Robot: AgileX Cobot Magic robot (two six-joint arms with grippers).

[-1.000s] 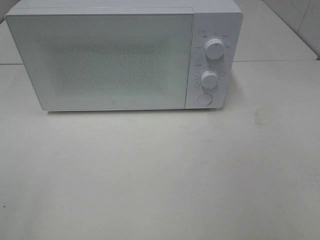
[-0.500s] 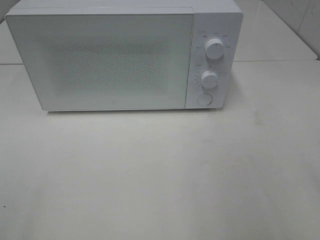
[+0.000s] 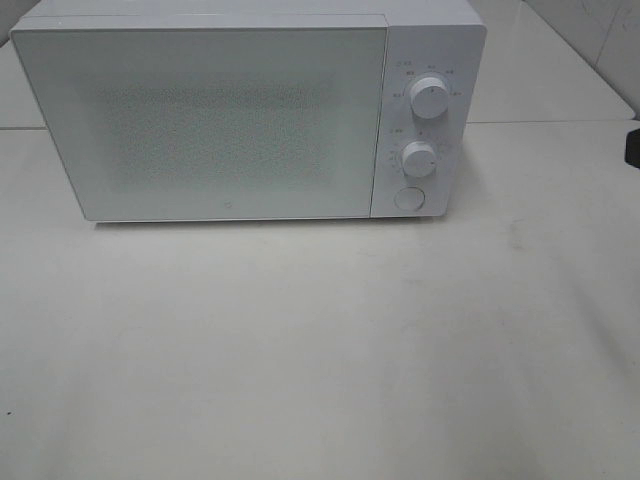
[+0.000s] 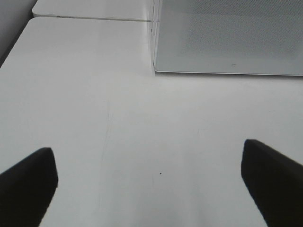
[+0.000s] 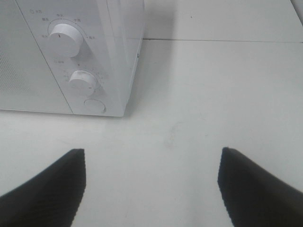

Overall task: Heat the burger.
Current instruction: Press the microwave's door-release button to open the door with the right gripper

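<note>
Burger unseen in all 3 views; maybe behind shut microwave door (image 3: 200, 120), cannot tell. Left gripper (image 4: 147, 151): jaws wide apart, empty, matte white counter (image 4: 118, 118) beneath. Right gripper (image 5: 152, 152): jaws spread, empty; 2 smooth round knobs (image 5: 65, 40) and flat round button (image 5: 94, 105) ahead, inboard. Judged next: press button squarely, clear of knobs.

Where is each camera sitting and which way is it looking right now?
Exterior high: high in front, looking down at the microwave and table; only a dark scrap, likely the right arm, at the right edge.
Left wrist: on the left arm, low, facing the door; left pincer open.
Right wrist: on the right arm, facing the top knob and button; right pincer open.
Shared: exterior and right wrist both show knob and button.
</note>
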